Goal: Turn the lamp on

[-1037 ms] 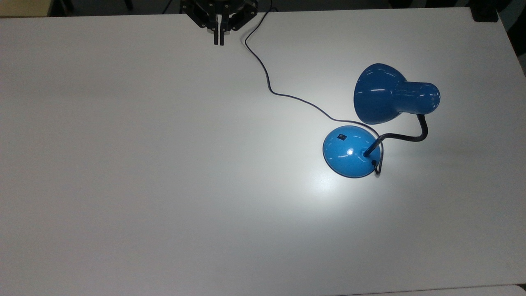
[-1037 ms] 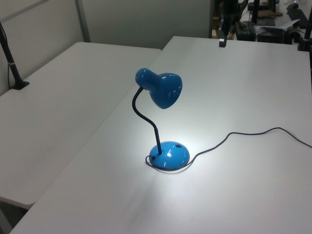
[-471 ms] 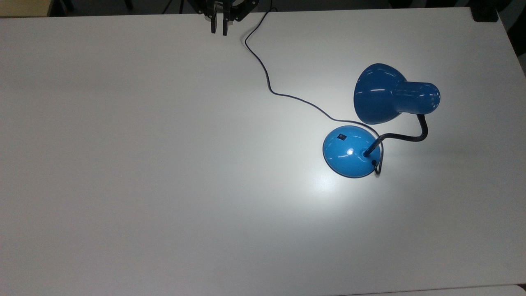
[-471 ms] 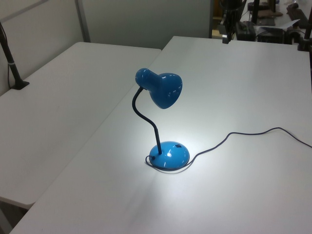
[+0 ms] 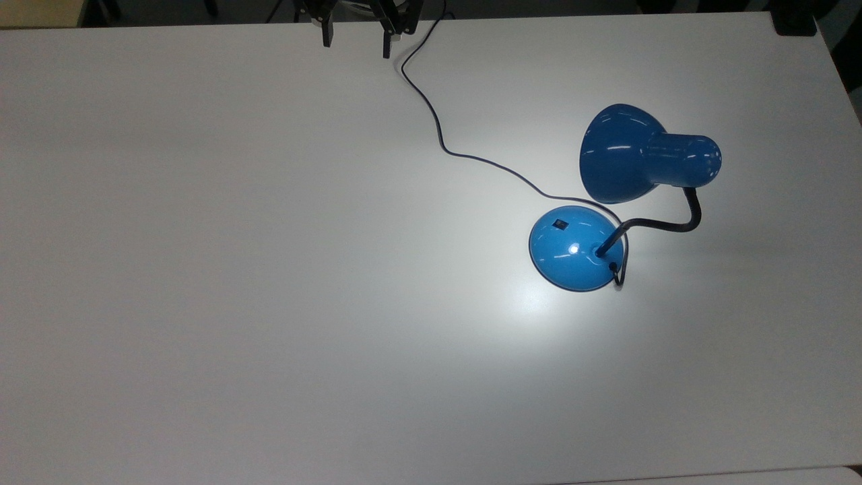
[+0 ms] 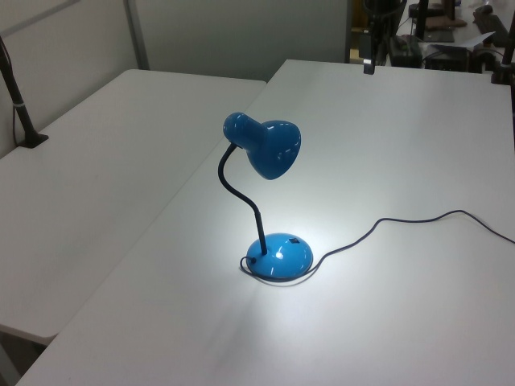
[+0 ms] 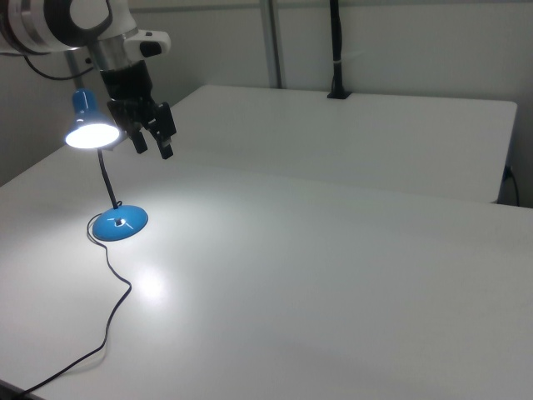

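Note:
The blue lamp stands on the white table [image 5: 269, 269] at the top view's right, its bell shade [image 5: 630, 155] tilted over the domed base [image 5: 572, 249]. A small black switch [image 5: 559, 223] sits on the base. The bulb glows in the right view's shade [image 7: 90, 132], and a bright pool of light lies around the base [image 6: 280, 255]. A thin dark cord [image 5: 438, 128] runs from the base to the table's far edge. My gripper [image 5: 357, 42] hovers at that far edge, well away from the lamp, open and holding nothing. In the right view the gripper [image 7: 153, 147] hangs high beside the shade.
A second white table [image 6: 121, 145] adjoins on the left view's left, with a black clamped pole [image 6: 20, 104] at its edge. A dark block [image 5: 794, 23] sits at the top view's top right corner. Equipment stands behind the far edge [image 6: 434, 40].
The gripper fingers, shut earlier, have spread apart, and the gripper has risen slightly. The lamp stays lit and has not moved.

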